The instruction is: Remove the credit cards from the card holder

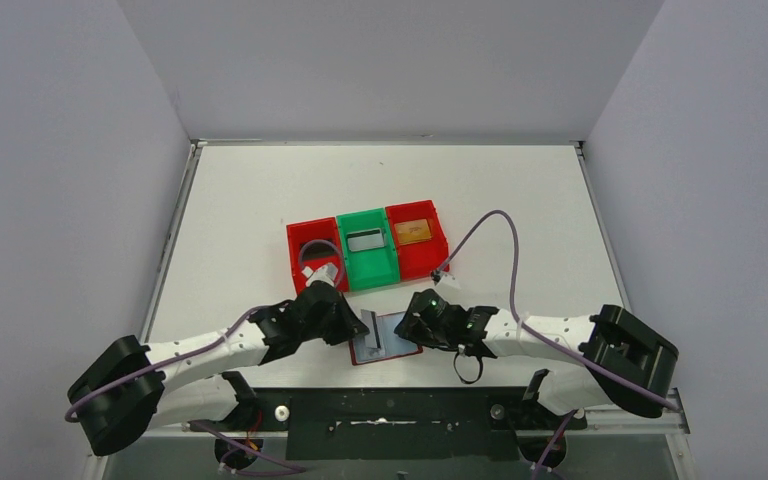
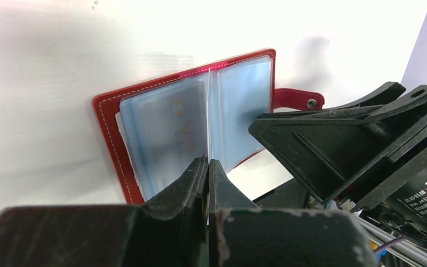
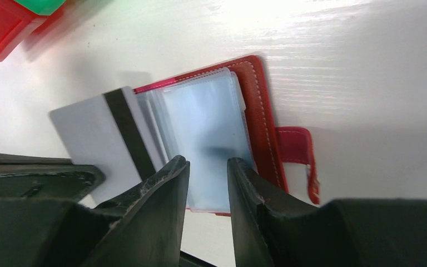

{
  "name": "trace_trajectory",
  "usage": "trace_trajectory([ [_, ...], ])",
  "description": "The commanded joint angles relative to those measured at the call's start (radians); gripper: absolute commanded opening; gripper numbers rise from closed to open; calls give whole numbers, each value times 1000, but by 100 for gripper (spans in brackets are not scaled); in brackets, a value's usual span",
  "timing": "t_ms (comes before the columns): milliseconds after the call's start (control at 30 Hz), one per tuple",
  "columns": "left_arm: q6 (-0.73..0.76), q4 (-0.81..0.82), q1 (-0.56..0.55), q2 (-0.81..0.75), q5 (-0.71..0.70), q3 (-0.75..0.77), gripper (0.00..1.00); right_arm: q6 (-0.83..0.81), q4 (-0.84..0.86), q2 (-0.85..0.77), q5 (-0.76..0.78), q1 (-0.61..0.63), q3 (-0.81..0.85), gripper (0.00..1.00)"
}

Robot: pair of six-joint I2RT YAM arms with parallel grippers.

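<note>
- The card holder [image 1: 398, 342] lies open and flat on the worktop [image 1: 260, 200], close to the middle of its near edge and between the two arms. Its snap tab [image 3: 297, 147] is undone.
- The left gripper [image 2: 207, 164] has its jaws clenched on a silver-grey card [image 3: 89, 146]. It pinches one end so the card stands on edge over the holder, a grip that looks meant to slide it out of its clear pocket.
- The right gripper [image 3: 207, 164] has its jaws parted and grasps nothing. The tips are set over the right-hand pockets, probably to pin the holder down so it does not lift with the card.
- I cannot tell whether the card is fully free of the pocket.
- The red and green bins [image 1: 370, 278] sit just beyond the holder, toward the worktop's centre, and are likely where the card goes.
</note>
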Motion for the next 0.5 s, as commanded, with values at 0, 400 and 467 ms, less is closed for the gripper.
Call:
trace_trajectory([
  [0,49,-93,7,-95,-88,70,0,-59,-71,-76,75,0,45,33],
  [400,11,-176,8,-292,-208,32,0,-169,82,49,-50,36,142,21],
  [467,2,-193,8,-318,-219,24,0,-175,82,94,-60,39,158,19],
])
